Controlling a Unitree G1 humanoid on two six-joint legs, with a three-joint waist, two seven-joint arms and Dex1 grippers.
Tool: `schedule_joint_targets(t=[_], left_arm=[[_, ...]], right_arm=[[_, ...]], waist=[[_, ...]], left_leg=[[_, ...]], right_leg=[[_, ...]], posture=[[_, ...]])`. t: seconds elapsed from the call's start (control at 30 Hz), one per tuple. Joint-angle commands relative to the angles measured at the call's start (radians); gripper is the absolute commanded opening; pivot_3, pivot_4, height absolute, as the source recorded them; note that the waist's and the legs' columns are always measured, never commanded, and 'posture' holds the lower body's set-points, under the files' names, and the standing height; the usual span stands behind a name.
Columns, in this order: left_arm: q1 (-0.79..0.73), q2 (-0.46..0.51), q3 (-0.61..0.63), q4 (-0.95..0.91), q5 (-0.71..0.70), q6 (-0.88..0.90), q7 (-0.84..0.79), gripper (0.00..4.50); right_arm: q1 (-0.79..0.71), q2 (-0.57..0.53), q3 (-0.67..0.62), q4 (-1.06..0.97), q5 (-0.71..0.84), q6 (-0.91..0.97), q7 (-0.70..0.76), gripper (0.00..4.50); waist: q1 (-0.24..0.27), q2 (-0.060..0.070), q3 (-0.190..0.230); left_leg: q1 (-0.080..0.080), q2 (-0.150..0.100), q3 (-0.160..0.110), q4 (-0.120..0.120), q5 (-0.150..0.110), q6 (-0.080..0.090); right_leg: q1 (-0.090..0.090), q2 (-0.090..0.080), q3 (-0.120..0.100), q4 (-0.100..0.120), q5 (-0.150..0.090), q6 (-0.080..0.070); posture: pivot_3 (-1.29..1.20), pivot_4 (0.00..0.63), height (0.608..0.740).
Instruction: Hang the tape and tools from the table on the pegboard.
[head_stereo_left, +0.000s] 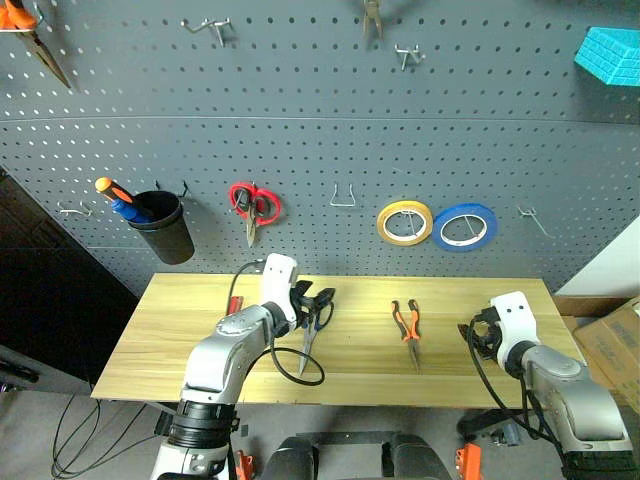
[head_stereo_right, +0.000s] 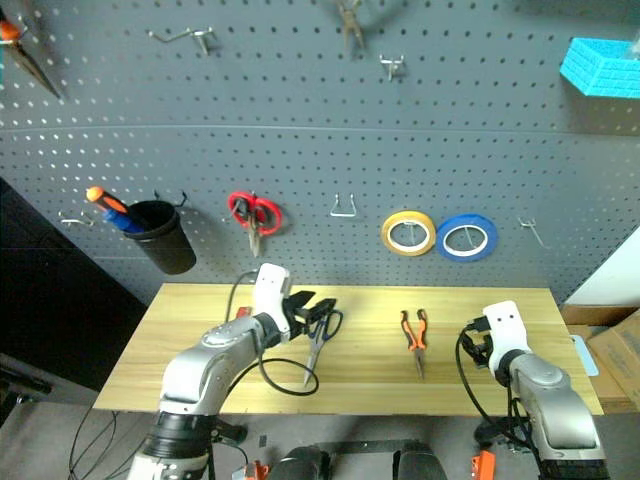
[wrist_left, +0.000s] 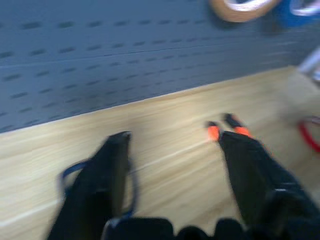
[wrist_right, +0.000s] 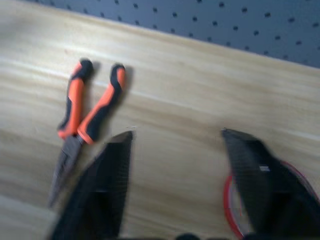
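The left gripper (head_stereo_left: 318, 300) stands with its two black fingers spread apart and holds nothing; the blue-handled scissors (head_stereo_left: 309, 330) lie on the surface directly under and in front of it, blades pointing back toward the robot; a slim red-handled screwdriver (head_stereo_left: 234, 300) lies just behind this arm, mostly hidden. The right gripper (wrist_right: 175, 150) is also spread wide and empty; the pliers (wrist_right: 80, 130) lie to its left, near but apart from it, and a red ring of tape (wrist_right: 235, 205) lies on the surface (head_stereo_left: 180, 330) close below its right finger, partly covered by it.

As I judge it, no item of the task is hung yet; scissors, pliers, screwdriver and tape are all on the surface, so the whole job remains. The pegboard (head_stereo_left: 320, 130) beyond both grippers carries other things: a yellow roll (head_stereo_left: 405, 222), a blue roll (head_stereo_left: 464, 227), red-handled scissors (head_stereo_left: 252, 206) and a black cup (head_stereo_left: 165, 226); a free hook (head_stereo_left: 344, 196) hangs between the red scissors and the yellow roll.

The left arm reaches forward and inward, gripper tilted a little downward; the right arm is bent at the side, gripper pointing down at the surface.
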Motion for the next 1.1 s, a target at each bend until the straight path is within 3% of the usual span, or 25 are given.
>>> schedule_joint_targets(t=[0.03, 0.53, 0.87, 1.1], left_arm=[[-0.035, -0.040, -0.041, 0.020, -0.006, -0.016, -0.008, 4.42], [-0.150, -0.233, -0.255, 0.250, 0.055, -0.068, -0.040, 4.48], [-0.146, -0.304, -0.261, 0.255, -0.028, 0.076, -0.096, 4.48], [-0.190, -0.368, -0.195, 0.283, -0.086, 0.159, -0.057, 4.48]], right_arm=[[-0.014, -0.036, -0.017, -0.007, 0.010, 0.031, 0.020, 4.46], [-0.110, -0.127, 0.001, 0.241, -0.037, 0.031, 0.034, 4.50], [-0.210, -0.163, 0.005, 0.358, -0.047, 0.021, 0.069, 4.50], [-0.247, -0.145, 0.014, 0.388, -0.031, 0.054, 0.086, 4.50]], waist=[[0.000, -0.001, 0.004], [-0.036, -0.005, 0.096], [-0.053, -0.007, 0.149], [-0.055, -0.008, 0.174]], left_leg=[[0.000, 0.000, 0.000, 0.000, 0.000, 0.000], [-0.009, 0.000, 0.002, 0.004, -0.001, 0.002], [-0.018, 0.001, 0.003, 0.005, -0.001, 0.002], [-0.021, 0.001, 0.003, 0.006, -0.001, 0.002]], right_leg=[[0.000, 0.000, 0.000, 0.000, 0.000, 0.000], [-0.006, 0.000, 0.001, 0.000, 0.002, 0.002], [-0.015, -0.001, 0.001, 0.002, 0.005, -0.003], [-0.017, -0.001, 0.001, 0.002, 0.006, -0.002]], posture=[[-0.05, 0.114, 0.740], [-0.11, 0.275, 0.740], [-0.12, 0.330, 0.740], [-0.12, 0.355, 0.740]])
